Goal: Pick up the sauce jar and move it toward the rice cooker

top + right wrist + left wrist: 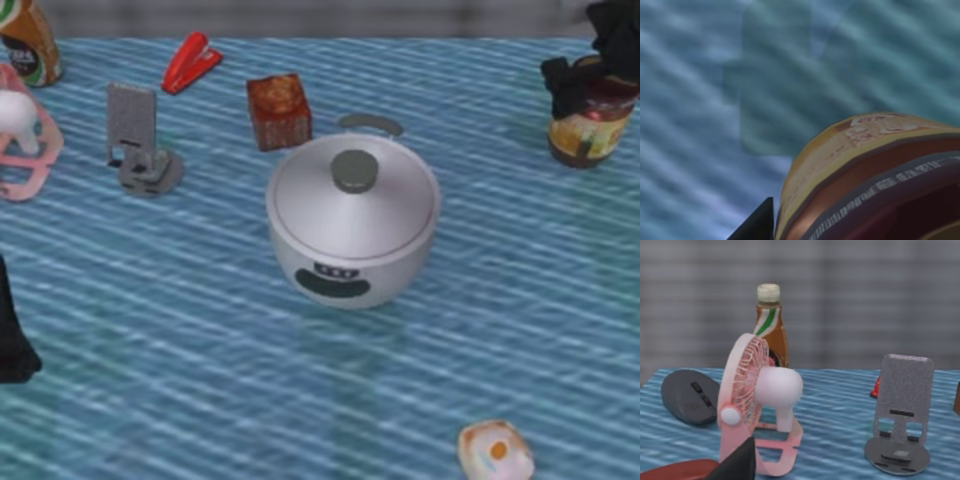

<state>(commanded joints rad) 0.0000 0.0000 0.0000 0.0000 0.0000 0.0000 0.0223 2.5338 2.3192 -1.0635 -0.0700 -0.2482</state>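
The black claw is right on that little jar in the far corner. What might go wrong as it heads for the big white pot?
Judging from the pictures:
1. The right gripper covers only the top of the sauce jar; a shallow hold might let it slip.
2. The jar sits near the table's right edge; a nudge could tip it off.
3. Carried low, it might knock the rice cooker.

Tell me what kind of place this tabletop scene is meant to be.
Probably a staged simulated tabletop, not a real kitchen: a blue rippled table holds unrelated items, such as a rice cooker, a sauce jar, a stapler and a pink fan.
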